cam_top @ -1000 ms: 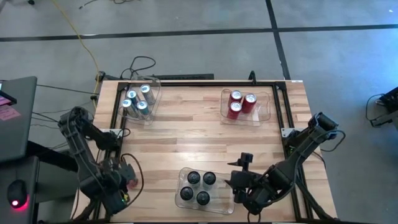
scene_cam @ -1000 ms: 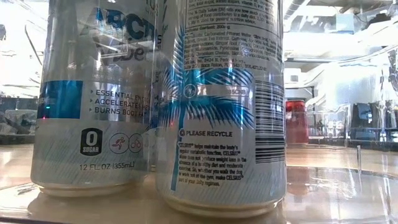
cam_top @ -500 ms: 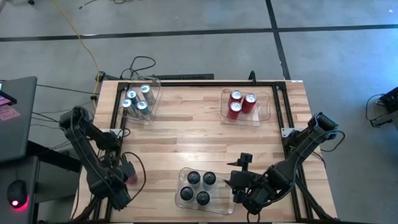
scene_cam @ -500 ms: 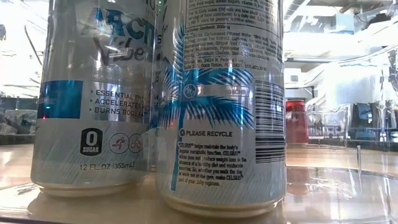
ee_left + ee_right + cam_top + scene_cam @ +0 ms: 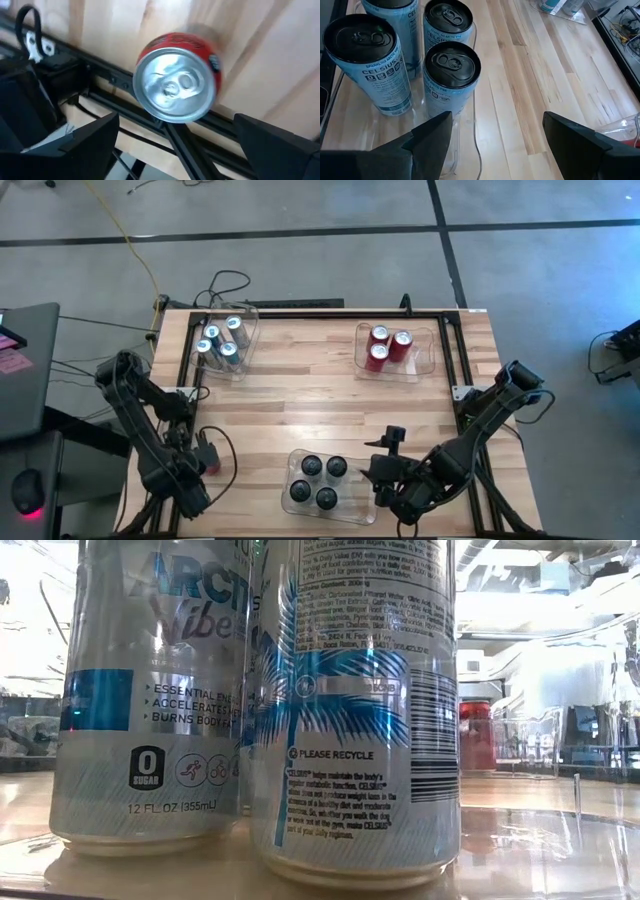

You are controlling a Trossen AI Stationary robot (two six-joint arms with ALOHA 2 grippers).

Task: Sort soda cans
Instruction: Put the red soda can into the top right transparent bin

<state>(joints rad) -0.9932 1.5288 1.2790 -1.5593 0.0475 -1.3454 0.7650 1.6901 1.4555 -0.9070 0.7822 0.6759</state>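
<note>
Hovering at seven o'clock, the left gripper (image 5: 172,142) spreads wide around the last red can (image 5: 175,78); right gripper (image 5: 497,137) waits open at five, its black cans (image 5: 317,480) binned.

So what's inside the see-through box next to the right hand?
Four cans with dark tops stand upright inside the clear bin, seen from above. The right wrist view shows light-blue sides on them. The floor of the bin under the cans is see-through.
</note>
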